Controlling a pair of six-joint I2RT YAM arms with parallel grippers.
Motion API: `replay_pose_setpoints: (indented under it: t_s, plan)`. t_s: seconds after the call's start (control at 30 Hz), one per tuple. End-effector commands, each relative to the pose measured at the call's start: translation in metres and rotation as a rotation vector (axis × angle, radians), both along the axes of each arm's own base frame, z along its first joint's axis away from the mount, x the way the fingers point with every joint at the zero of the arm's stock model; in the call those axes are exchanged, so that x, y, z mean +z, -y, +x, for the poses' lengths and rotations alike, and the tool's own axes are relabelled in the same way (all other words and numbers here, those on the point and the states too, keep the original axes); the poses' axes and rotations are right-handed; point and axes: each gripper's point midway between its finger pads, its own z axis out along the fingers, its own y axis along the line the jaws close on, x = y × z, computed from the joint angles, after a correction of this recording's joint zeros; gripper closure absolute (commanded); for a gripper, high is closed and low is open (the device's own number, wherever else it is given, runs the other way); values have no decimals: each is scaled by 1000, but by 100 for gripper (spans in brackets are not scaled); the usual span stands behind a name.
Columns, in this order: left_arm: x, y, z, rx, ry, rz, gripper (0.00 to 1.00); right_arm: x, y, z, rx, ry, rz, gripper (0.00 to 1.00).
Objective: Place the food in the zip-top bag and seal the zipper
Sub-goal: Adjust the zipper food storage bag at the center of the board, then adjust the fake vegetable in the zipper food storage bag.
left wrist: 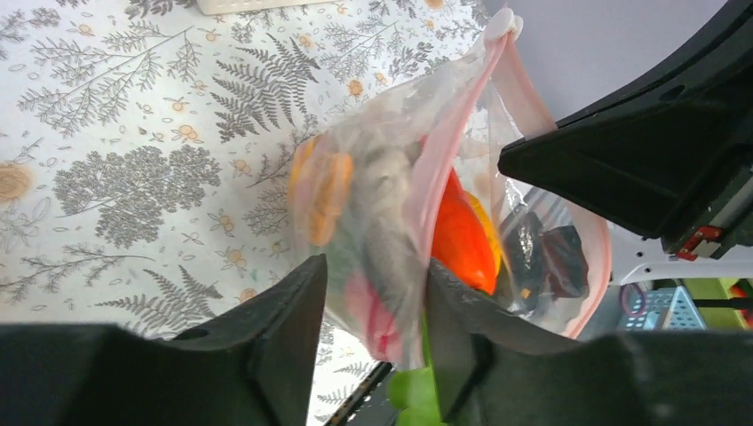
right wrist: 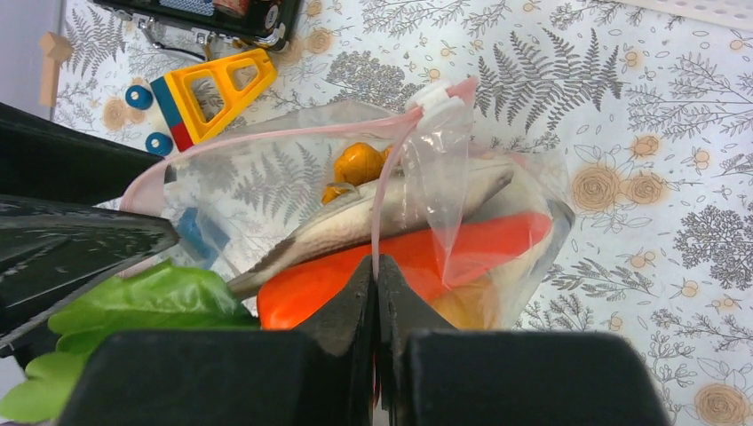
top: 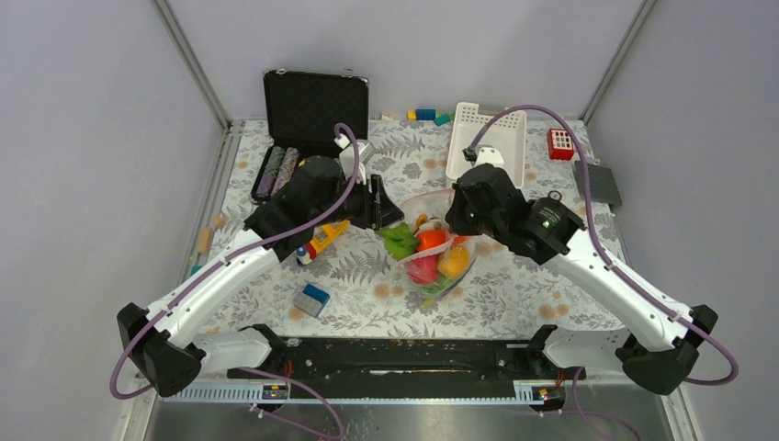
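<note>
Zip-top bag (top: 439, 262): mid-worktop (top: 367, 285), between both pincers, unsealed, holding a fish (right wrist: 373, 217) and orange food.
Lettuce leaf (right wrist: 151, 306): just beside the bag's rim.
Right pincer (right wrist: 376, 275): clamped on pink zipper strip (right wrist: 266, 133).
Left pincer (left wrist: 373, 306): fingers partly apart, bag wall between; grip impossible to tell.

The tablecloth (top: 367, 266) is white, printed with grey ferns and beige flowers. The zip-top bag (right wrist: 266, 169) is transparent with a pink zipper. The fish (right wrist: 355, 222) is silver-grey, the lettuce leaf (right wrist: 151, 302) bright green, the toy vehicle (right wrist: 213, 84) yellow with blue wheels.
</note>
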Motion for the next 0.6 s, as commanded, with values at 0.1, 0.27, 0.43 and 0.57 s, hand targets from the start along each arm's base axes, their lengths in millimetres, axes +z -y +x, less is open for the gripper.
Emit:
replay_pose_setpoints:
  t_s: [0.1, 0.27, 0.43, 0.57]
  plan:
    - [49, -12, -9, 1, 129, -73, 32, 14, -2, 9, -45, 100, 93, 100]
    - [38, -28, -29, 24, 81, -83, 16, 15, 0, 13, -63, 127, 107, 100]
    - [38, -36, -49, 20, 57, -148, 34, 9, 0, 12, -61, 132, 112, 100]
    - [57, -32, -59, -29, 78, -172, 50, 8, 0, 10, -50, 136, 117, 100]
